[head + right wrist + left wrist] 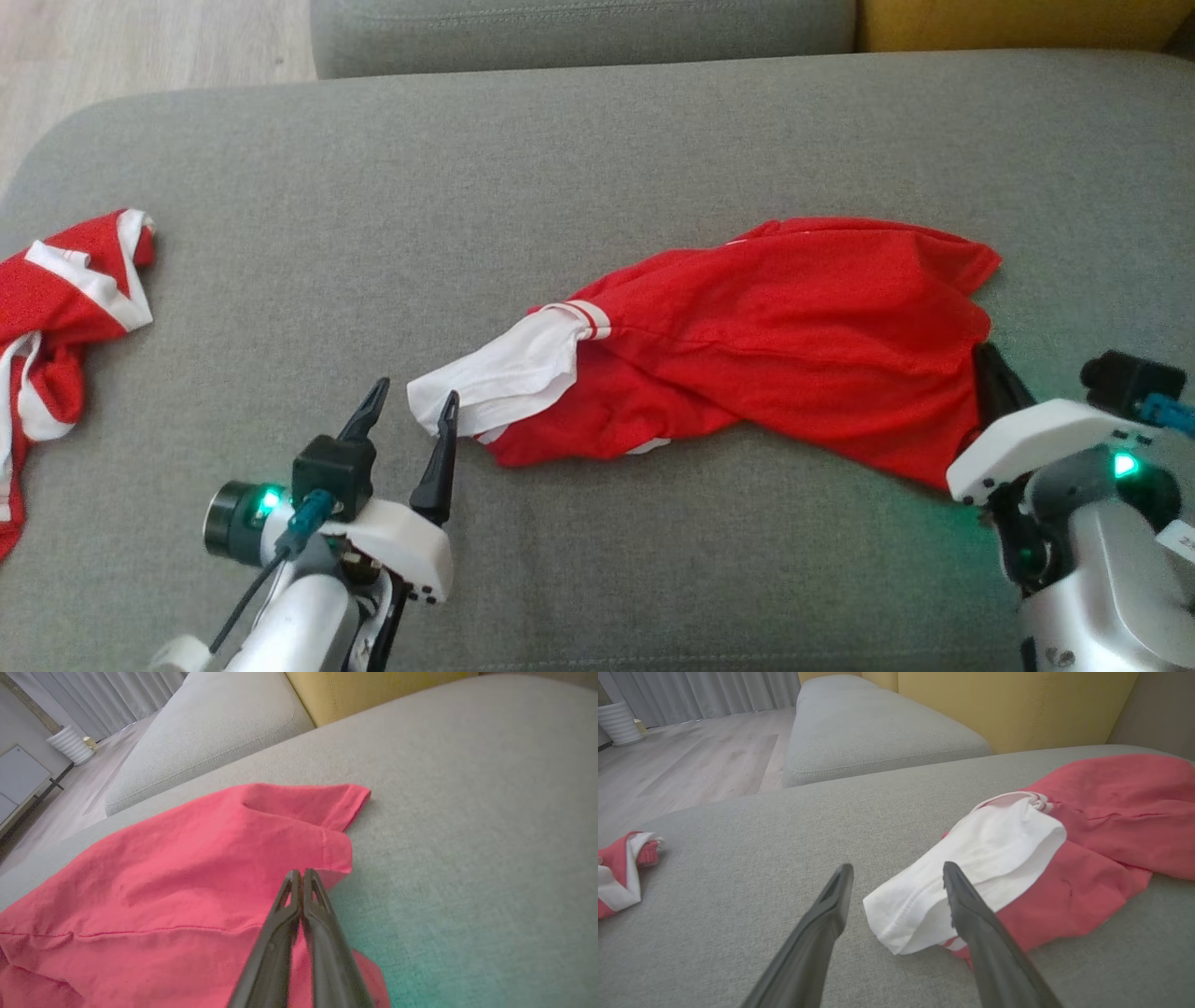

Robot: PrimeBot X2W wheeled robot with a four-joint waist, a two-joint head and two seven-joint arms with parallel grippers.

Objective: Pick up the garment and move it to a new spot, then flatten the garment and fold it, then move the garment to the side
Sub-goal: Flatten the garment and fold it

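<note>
Right tool (301, 873) is sitting closed at the garment's (187, 872) right hem and looks to be pinching the thin fabric, likely to anchor that end. Left tool (897, 868) is standing wide with the white sleeve (985, 858) corner between its fingers, not gripping yet; probably lining up a two-point lift. Garment is lying crumpled mid sofa seat (560, 168). Bare cushion is lying open behind it. A second red-white garment (56, 308) is crowding the left edge.

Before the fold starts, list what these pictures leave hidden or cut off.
- Right wrist view: right gripper shut at the hem of the red garment; whether cloth is pinched, unclear.
- Head view: that garment's lower layers, covered by its own folds.
- Head view: second red-and-white garment, cut off by the left edge.
</note>
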